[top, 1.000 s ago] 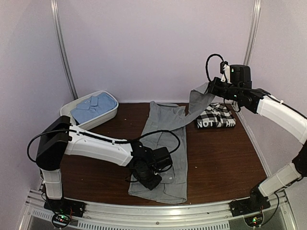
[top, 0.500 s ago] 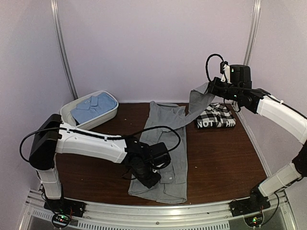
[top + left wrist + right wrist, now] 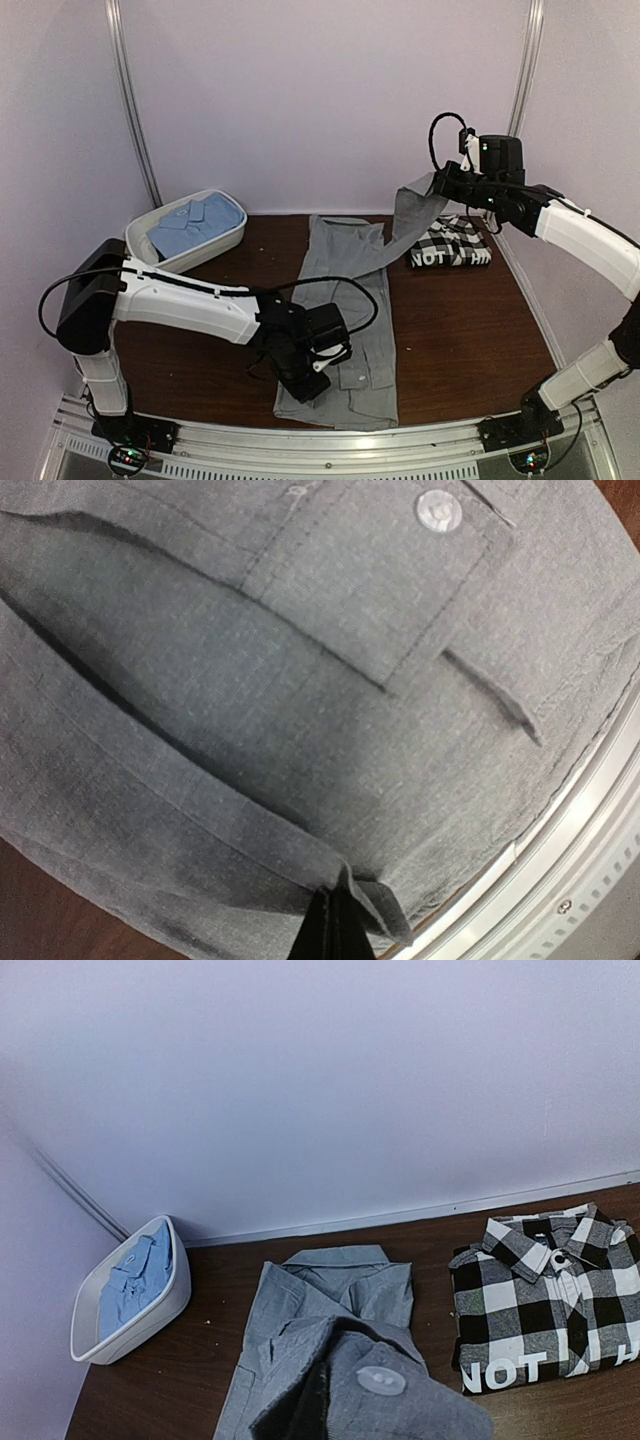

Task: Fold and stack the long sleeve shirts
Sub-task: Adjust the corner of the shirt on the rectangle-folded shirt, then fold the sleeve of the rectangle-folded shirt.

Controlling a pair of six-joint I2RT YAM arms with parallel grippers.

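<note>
**Grey shirt** (image 3: pixel 350 320): flat and lengthwise down the middle of the table (image 3: pixel 470 340), collar far, hem at the near edge. Against a second ago, lower body drawn flatter and squarer, hem shifted slightly nearer and to the right. Upper part and raised sleeve unchanged.

**Left gripper** (image 3: pixel 304 386): low on the near left corner of the grey shirt, clenched on a pinch of its cloth. Elbow of that arm carried further left than before.

**Right gripper** (image 3: pixel 438 186): raised above the far right, clamped on the end of the grey sleeve (image 3: pixel 410 222), cloth slanting down from there to the shoulder. Same pose as a second ago.

**Checked shirt** (image 3: pixel 450 245): folded, far right, beneath the right arm. Unmoved.

**Light blue shirt** (image 3: pixel 196 224): folded inside the white tub (image 3: pixel 140 232), far left. Unmoved.

**Left wrist view only:**
- closed fingertips (image 3: pixel 315 935) biting a folded edge of the hem
- sleeve cuff with a pale button (image 3: pixel 438 508)
- metal rail (image 3: pixel 575 865) just past the hem

**Right wrist view only:**
- cuff button (image 3: pixel 381 1380) on the held sleeve, in the foreground
- white lettering "NOT" on the checked shirt
- grey collar turned down
</note>
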